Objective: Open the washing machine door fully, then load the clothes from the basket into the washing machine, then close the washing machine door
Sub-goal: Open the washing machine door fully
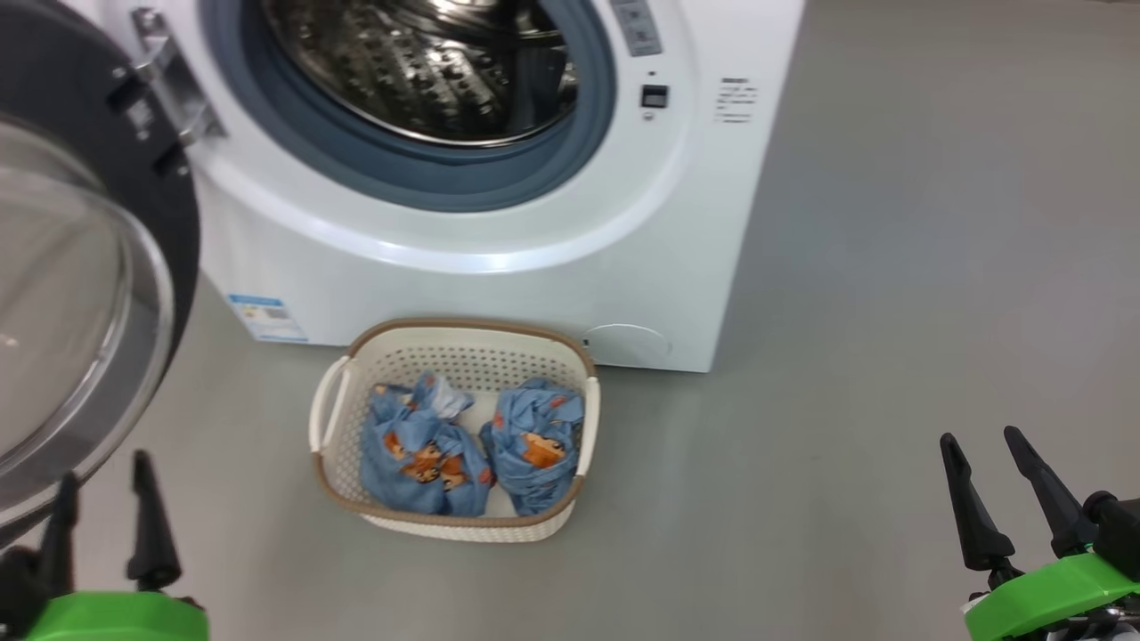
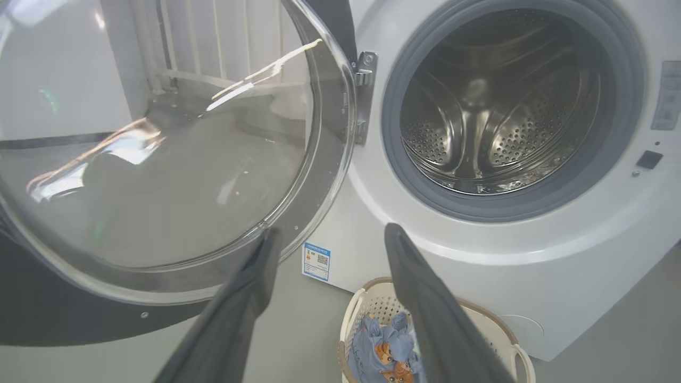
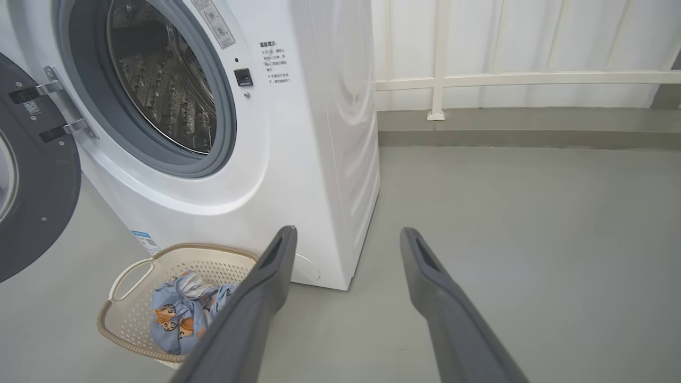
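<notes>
- The washing machine door (image 1: pixel 62 294) looks swung wide out to the left on its hinge, and the steel drum (image 1: pixel 427 62) is bare. My judgement is that loading is the step in hand.
- The left pincer (image 1: pixel 102 469) and the right pincer (image 1: pixel 980 436) hang low at the near left and near right. Both are released, with fingers spread and nothing between them.
- The basket (image 1: pixel 463 328) sits on the floor (image 1: pixel 891 267), just in front of the washing machine (image 1: pixel 499 240) and below its opening.
- The clothes (image 1: pixel 419 458) lie inside it as two bundles side by side, apparently touching at the middle.
- Each bundle is light blue cloth with orange-brown cartoon figures, bunched and creased. The left one shows a paler fold at its far top.
- Take one bundle at a time. Come down from above and pinch a raised, gathered fold rather than the flat side.
- Keep the fingertips off the perforated wall and brown rim, or the light basket may lift with the cloth.
- Raise the bundle clear of the rim, then carry it far past the grey-blue gasket (image 1: pixel 427 178) so nothing trails over the lip.
- The left pincer is close to the door's glass, so it needs care when swinging.
</notes>
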Controlling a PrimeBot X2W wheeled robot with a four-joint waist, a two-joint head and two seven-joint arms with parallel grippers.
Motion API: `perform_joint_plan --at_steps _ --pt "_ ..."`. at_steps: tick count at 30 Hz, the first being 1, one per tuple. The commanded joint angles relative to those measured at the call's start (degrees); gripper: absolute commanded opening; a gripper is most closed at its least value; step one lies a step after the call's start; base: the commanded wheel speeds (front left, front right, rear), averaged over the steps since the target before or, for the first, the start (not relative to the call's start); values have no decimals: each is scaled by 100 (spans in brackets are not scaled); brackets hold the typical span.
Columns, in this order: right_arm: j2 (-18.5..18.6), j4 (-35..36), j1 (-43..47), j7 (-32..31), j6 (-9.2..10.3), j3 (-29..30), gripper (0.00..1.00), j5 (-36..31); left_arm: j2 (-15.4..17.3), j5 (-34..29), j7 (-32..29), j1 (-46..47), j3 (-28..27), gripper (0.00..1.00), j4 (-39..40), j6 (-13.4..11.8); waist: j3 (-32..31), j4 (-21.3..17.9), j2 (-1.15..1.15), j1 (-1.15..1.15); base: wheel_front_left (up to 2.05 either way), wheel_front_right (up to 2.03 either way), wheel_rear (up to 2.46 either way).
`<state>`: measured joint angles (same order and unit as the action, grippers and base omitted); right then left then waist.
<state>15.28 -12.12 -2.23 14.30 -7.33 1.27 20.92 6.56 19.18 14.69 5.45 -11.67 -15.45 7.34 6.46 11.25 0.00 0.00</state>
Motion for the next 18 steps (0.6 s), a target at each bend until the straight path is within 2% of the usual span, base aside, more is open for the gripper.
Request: perform_joint_plan --at_steps 1,12,18 --pt "76 146 -1 70 -16 -70 100 3 221 -25 30 6 -74 100 197 14 -26 -254 0 0 0 0 0" --pt "-7 164 2 70 -16 -63 100 14 278 114 30 -346 747 100 459 14 -104 -1020 0 0 0 0 0" --pt "-15 141 46 70 -16 -47 100 33 326 198 30 -379 922 100 479 14 -118 -1296 0 0 0 0 0"
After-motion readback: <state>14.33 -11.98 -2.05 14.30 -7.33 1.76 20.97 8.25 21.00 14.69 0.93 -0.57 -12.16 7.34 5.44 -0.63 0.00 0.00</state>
